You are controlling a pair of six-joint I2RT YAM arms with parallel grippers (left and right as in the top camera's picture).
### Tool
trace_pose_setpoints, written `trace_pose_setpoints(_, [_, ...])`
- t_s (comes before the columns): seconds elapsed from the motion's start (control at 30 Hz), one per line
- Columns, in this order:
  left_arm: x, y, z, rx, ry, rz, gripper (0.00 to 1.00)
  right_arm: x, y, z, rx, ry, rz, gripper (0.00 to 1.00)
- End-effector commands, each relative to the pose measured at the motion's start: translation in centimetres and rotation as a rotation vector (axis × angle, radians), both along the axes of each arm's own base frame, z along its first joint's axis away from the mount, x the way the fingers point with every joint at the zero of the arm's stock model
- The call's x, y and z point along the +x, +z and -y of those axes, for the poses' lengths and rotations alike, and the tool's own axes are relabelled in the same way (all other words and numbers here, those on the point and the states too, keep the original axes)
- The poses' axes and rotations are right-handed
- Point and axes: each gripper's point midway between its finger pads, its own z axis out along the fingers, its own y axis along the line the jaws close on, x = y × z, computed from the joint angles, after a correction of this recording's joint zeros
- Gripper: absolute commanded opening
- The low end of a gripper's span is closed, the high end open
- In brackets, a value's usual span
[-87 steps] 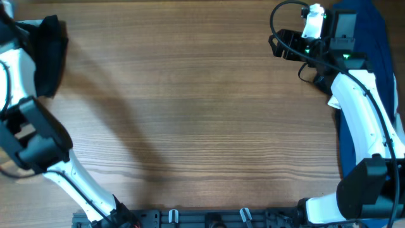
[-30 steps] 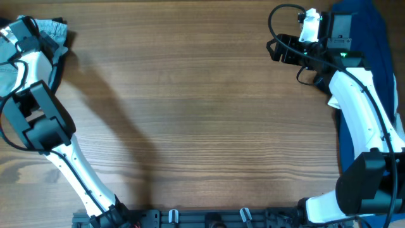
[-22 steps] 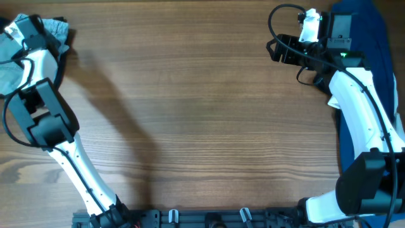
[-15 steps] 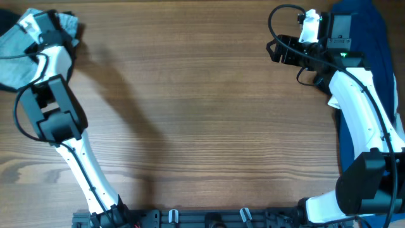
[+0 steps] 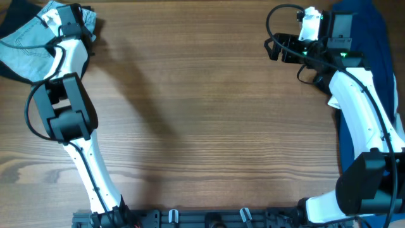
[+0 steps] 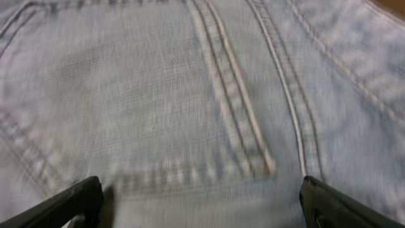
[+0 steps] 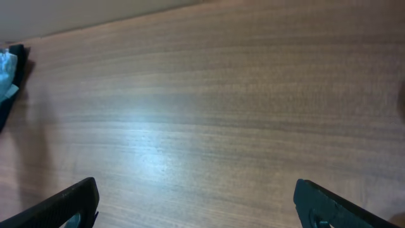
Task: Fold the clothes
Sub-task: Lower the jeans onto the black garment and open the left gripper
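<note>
The clothes, faded light-blue denim shorts (image 5: 28, 44), lie bunched at the table's far left corner. In the left wrist view the denim (image 6: 190, 95) fills the frame, with a stitched pocket and seams showing. My left gripper (image 5: 83, 22) hovers at the right edge of the shorts. Its jaws stand wide open (image 6: 199, 199) with the denim spanning the gap between them, and I see no pinch on the cloth. My right gripper (image 5: 273, 49) is at the far right, open (image 7: 196, 199) over bare wood with nothing between its fingers.
A dark blue cloth (image 5: 362, 69) lies along the table's right edge under the right arm. Dark fabric (image 5: 11, 71) pokes out from beneath the shorts at the left edge. The wooden table (image 5: 202, 126) stretches between the two arms.
The left arm has swung to the right along the back edge, and much more of the light-blue denim now shows beside it. The right arm has stayed in place.
</note>
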Motion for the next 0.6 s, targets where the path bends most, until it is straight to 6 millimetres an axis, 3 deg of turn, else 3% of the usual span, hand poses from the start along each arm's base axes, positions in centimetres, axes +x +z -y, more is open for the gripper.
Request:
trace_pose_setpoints(0.0, [-1.4,-0.3,4.3,-0.03,-0.18,-0.154,0.94,0.5,1.9,-0.6,-0.006,0.04,0.07,0.99])
trace_pose_setpoints(0.07, [-1.6,3.1,4.5,-0.013,-0.195,-0.127,0.82,0.6,2.2,-0.6,-0.005,0.039,0.083,1.0])
trace_pose_setpoints(0.1, [-1.6,5.0,4.7,-0.01,-0.2,-0.102,0.66,0.6,2.2,-0.6,-0.005,0.039,0.083,0.99])
trace_pose_setpoints(0.13, [-1.6,6.8,5.2,-0.019,-0.216,-0.073,0.25,0.6,2.2,-0.6,-0.004,0.039,0.081,0.99])
trace_pose_setpoints(0.17, [-1.4,8.1,5.7,-0.036,-0.239,-0.042,0.06,0.6,2.1,-0.6,-0.005,0.039,0.08,0.99])
trace_pose_setpoints(0.27, [-1.0,9.2,6.5,-0.065,-0.275,-0.005,0.04,0.6,2.1,-0.6,-0.005,0.039,0.081,0.99])
trace_pose_setpoints(0.3, [-0.9,9.2,6.5,-0.07,-0.279,-0.001,0.18,0.6,2.2,-0.6,-0.006,0.039,0.082,1.0])
trace_pose_setpoints(0.37, [-1.0,8.8,6.9,-0.088,-0.293,-0.009,0.92,0.6,2.2,-0.6,-0.005,0.039,0.081,1.0])
trace_pose_setpoints(0.4, [-1.1,8.7,7.0,-0.095,-0.297,-0.017,1.0,0.6,2.2,-0.6,-0.005,0.039,0.081,1.0])
trace_pose_setpoints(0.57, [-1.7,8.2,7.2,-0.107,-0.297,-0.048,1.0,0.6,2.1,-0.6,-0.005,0.038,0.079,0.99])
